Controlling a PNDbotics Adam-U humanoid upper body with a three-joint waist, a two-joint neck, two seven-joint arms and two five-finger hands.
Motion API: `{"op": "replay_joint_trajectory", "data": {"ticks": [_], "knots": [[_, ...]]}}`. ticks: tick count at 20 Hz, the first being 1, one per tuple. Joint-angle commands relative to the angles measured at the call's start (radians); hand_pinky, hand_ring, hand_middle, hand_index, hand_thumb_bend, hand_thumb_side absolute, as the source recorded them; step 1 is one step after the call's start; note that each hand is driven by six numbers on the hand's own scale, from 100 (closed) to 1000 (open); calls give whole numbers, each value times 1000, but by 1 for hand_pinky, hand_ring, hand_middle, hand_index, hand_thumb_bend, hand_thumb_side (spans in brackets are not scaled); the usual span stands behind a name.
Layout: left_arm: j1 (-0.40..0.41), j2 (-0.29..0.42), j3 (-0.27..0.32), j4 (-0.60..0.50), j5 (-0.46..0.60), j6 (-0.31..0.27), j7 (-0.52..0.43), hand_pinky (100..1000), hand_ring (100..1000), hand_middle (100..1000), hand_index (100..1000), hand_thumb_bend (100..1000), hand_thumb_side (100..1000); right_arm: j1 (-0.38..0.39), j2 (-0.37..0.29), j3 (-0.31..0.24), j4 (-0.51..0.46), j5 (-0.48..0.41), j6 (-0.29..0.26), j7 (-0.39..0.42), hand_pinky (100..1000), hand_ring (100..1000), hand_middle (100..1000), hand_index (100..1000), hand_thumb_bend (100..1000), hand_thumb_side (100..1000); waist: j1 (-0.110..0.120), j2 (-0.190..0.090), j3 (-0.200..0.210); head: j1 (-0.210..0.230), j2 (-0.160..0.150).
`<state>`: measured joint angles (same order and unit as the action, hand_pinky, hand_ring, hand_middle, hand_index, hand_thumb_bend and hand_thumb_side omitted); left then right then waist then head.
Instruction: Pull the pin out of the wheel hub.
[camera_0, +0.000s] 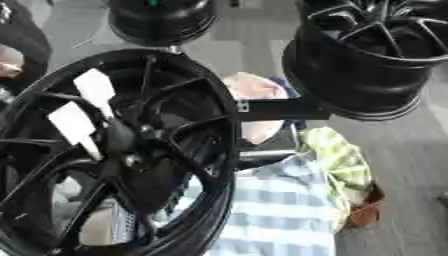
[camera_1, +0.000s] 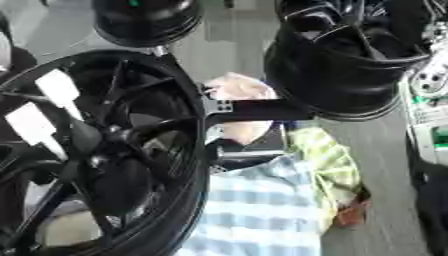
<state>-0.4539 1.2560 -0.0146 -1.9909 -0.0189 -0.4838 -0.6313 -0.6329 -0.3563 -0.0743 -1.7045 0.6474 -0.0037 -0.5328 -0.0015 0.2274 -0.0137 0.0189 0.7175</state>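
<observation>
Apparently a black hand (camera_0: 144, 185) reached into the near wheel (camera_0: 114, 150) toward its centre for the pin; I cannot tell its fingers' state.

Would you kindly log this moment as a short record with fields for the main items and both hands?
Near wheel: black spoked wheel, filling the left of the view
White tags: two white pieces on its spokes
Hub: dark centre; pin not distinguishable
Other wheels: one upper right, one at top
Crossbar: black bar between the wheels
Cloth: checked fabric behind the near wheel
Robot hands: one partly visible at the top-left edge, one apparently reaching into the near wheel
</observation>
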Motion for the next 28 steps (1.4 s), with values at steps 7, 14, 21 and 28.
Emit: {"op": "replay_joint_trajectory", "data": {"ticks": [7, 14, 21, 28], "knots": [[-23, 17, 5, -9, 0, -66, -71, 895, 831, 770, 874, 451, 100, -12, -13, -10, -18, 1, 0, -2, 761, 748, 687, 812, 100, 410, 2, -22, -2, 0, -12], [-55, 27, -43, -9, -37, -63, -75, 892, 826, 761, 863, 474, 100, -18, -14, -5, -13, -3, -2, 1, 761, 748, 687, 812, 100, 409, 1, -19, -5, -6, -30], [-95, 40, -120, -9, -66, -53, -138, 891, 826, 762, 871, 502, 100, -24, -12, 1, -10, -7, -9, 5, 761, 747, 685, 811, 100, 406, 4, -17, -12, -2, -43], [-101, 39, -168, -9, -99, -4, -182, 881, 808, 735, 874, 517, 117, -24, -9, 4, -12, -8, -14, 5, 760, 746, 685, 811, 100, 408, 6, -18, -17, 1, -49]]}}
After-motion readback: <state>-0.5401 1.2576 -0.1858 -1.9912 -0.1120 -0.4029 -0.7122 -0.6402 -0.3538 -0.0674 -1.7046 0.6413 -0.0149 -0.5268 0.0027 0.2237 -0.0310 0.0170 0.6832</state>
